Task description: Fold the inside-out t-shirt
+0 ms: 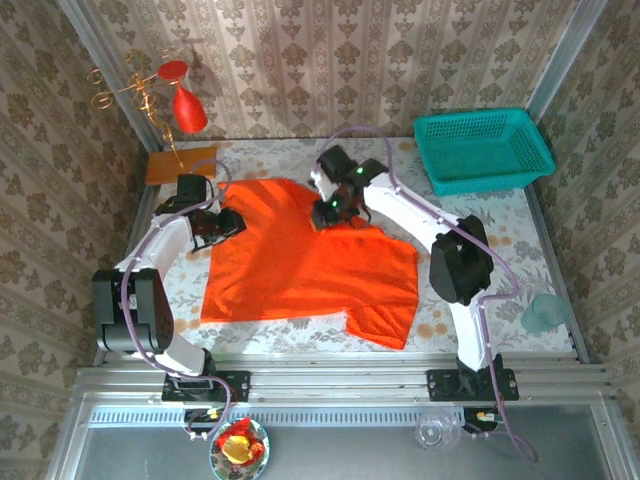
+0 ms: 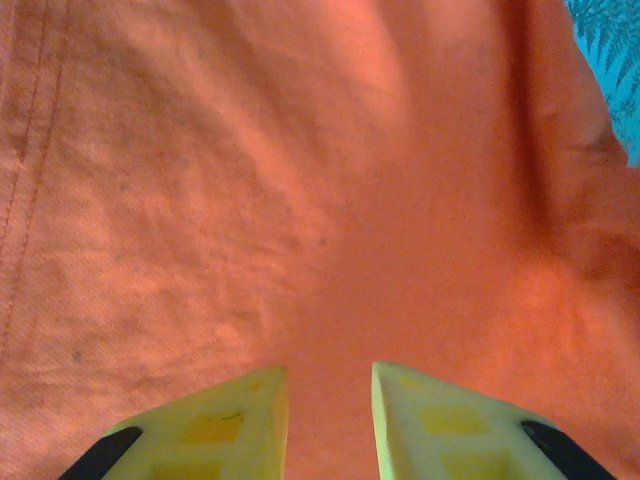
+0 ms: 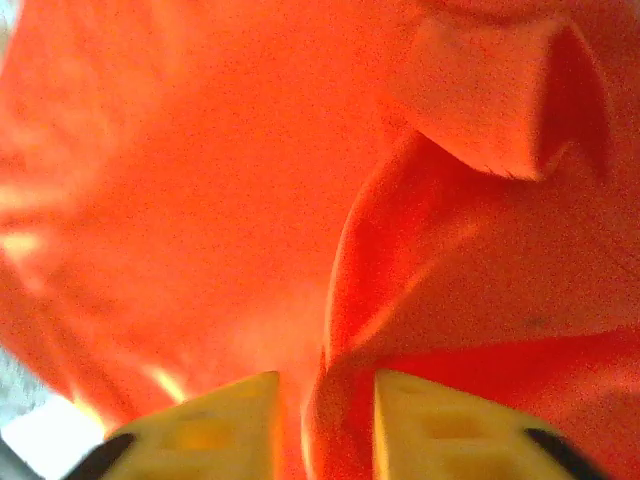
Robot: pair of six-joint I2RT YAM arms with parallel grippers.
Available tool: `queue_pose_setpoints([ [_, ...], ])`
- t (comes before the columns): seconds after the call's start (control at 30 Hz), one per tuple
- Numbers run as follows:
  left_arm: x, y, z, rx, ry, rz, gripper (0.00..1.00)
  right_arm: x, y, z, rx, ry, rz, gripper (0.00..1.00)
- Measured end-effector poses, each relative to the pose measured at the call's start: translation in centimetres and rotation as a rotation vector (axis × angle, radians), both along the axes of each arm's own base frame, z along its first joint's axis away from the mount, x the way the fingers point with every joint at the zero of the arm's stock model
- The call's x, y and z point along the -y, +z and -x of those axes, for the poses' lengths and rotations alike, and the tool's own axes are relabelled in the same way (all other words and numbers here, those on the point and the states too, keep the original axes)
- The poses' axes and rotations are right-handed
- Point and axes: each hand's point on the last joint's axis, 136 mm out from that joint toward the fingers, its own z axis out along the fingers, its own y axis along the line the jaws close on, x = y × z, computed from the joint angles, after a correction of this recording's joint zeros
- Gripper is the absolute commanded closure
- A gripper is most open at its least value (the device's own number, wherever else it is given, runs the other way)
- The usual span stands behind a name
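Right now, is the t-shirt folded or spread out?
Mostly spread: the t-shirt lies flat across the table, far edge rumpled; no neat fold shows.

T-shirt (image 2: 300,180): matt woven cloth, wrinkly. Left fingers (image 2: 220,430): smooth yellow plastic. Basket (image 1: 485,150): teal plastic mesh.

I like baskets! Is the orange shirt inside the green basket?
No, the t-shirt lies spread on the table, apart from the teal basket.

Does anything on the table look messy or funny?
Yes. The orange-red t-shirt lies crooked and rumpled: its far edge is bunched into a fold, and one flap pokes out at the near right.
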Motion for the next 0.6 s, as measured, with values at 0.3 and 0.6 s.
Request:
queue_pose_setpoints([
  [0.3, 0.7, -0.7, 1.4, 0.001, -0.022, 0.014, 0.69, 4.0, -1.0, -0.6, 0.001, -0.247, 0.025, 0.52],
  [0.6, 2.5, -0.6, 1.8, 0.022, -0.074, 0.026, 0.68, 5.3, -2.7, -3.6, -0.042, -0.430, -0.029, 0.52],
])
